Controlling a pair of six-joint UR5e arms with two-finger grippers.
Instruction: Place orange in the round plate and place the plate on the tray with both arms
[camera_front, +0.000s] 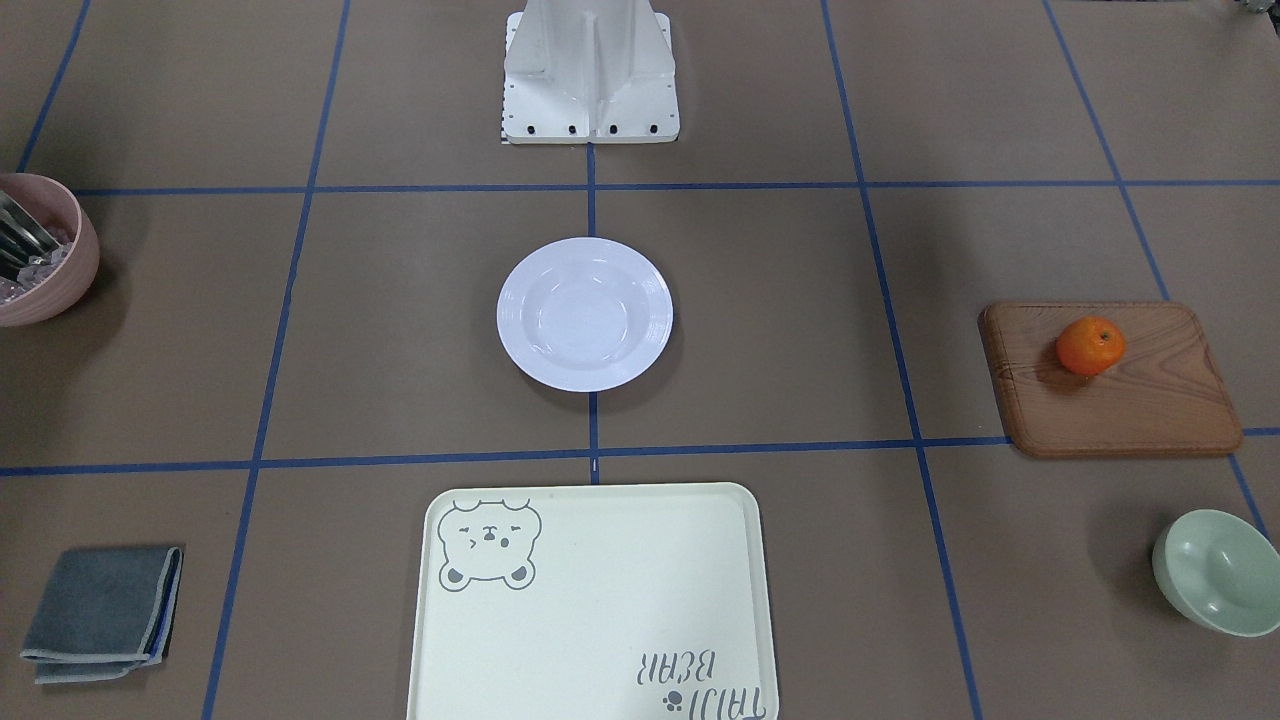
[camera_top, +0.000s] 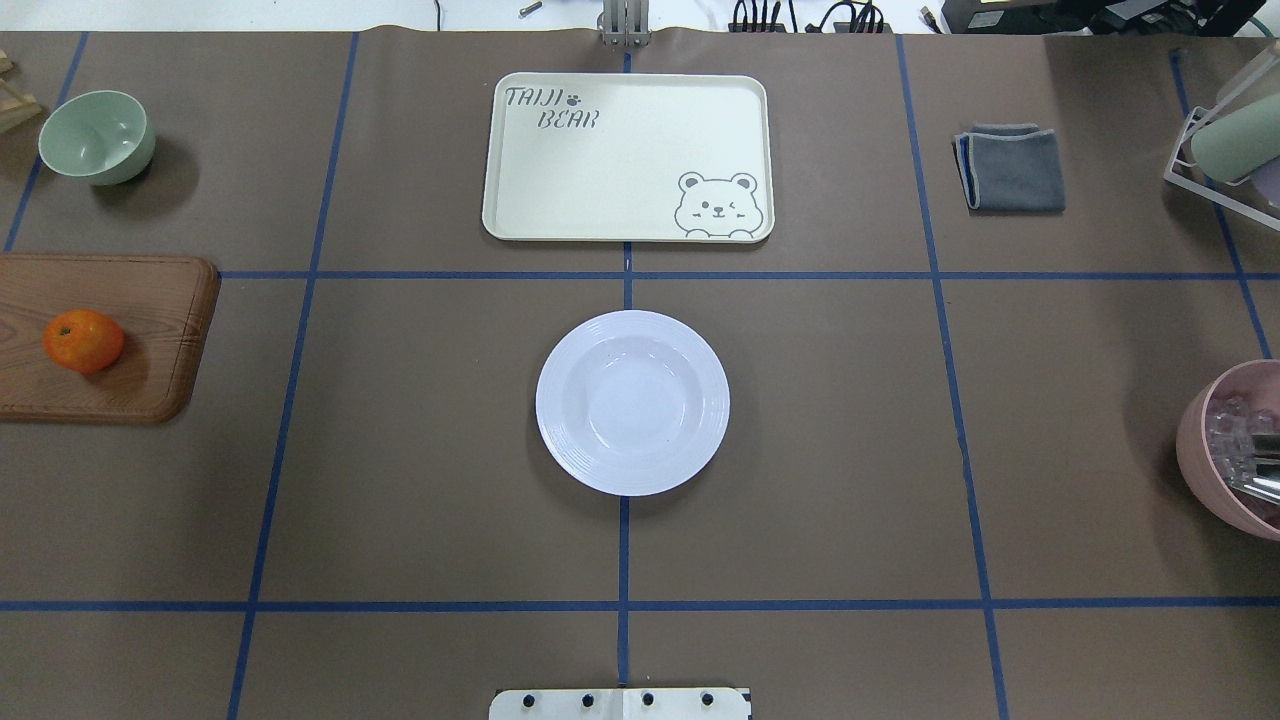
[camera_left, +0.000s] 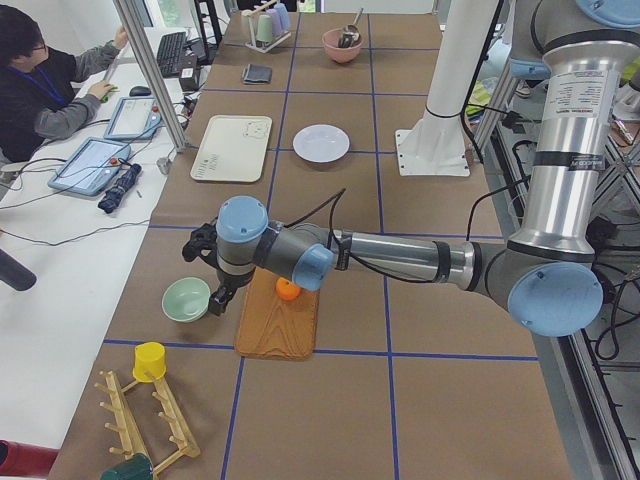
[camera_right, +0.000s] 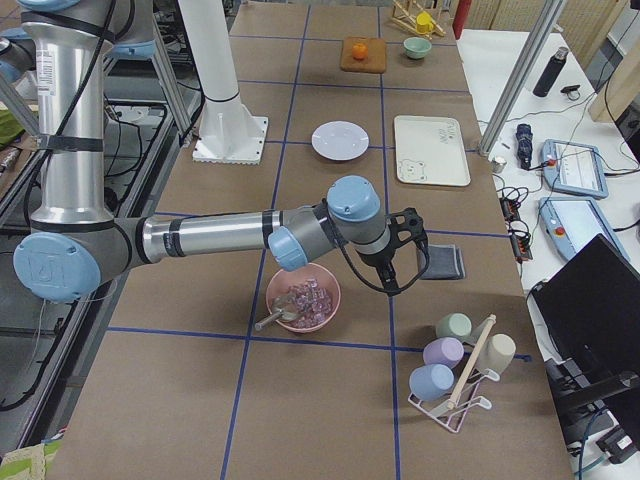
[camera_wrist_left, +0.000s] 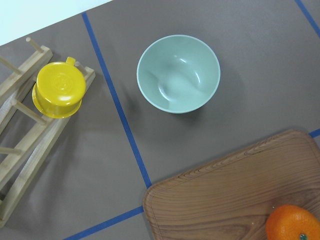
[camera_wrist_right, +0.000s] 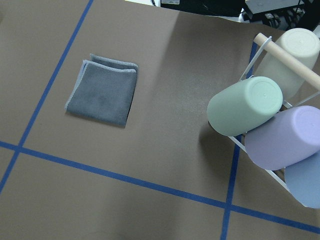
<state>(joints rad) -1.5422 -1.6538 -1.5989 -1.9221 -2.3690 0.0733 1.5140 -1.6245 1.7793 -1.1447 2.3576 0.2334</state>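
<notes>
The orange lies on a brown wooden board at the table's left end. At the table's middle sits the round plate, white and empty. Beyond it lies the cream tray with the bear drawing, bare. My left gripper hovers high above the board's far edge, seen only in the exterior left view. My right gripper hangs near the pink bowl and grey cloth, seen only in the exterior right view. Both are open.
A mint-green bowl stands beside the board, with a yellow cup on a wooden rack past it. At the right end are a pink bowl, a folded grey cloth and a cup rack. A person sits at a side desk.
</notes>
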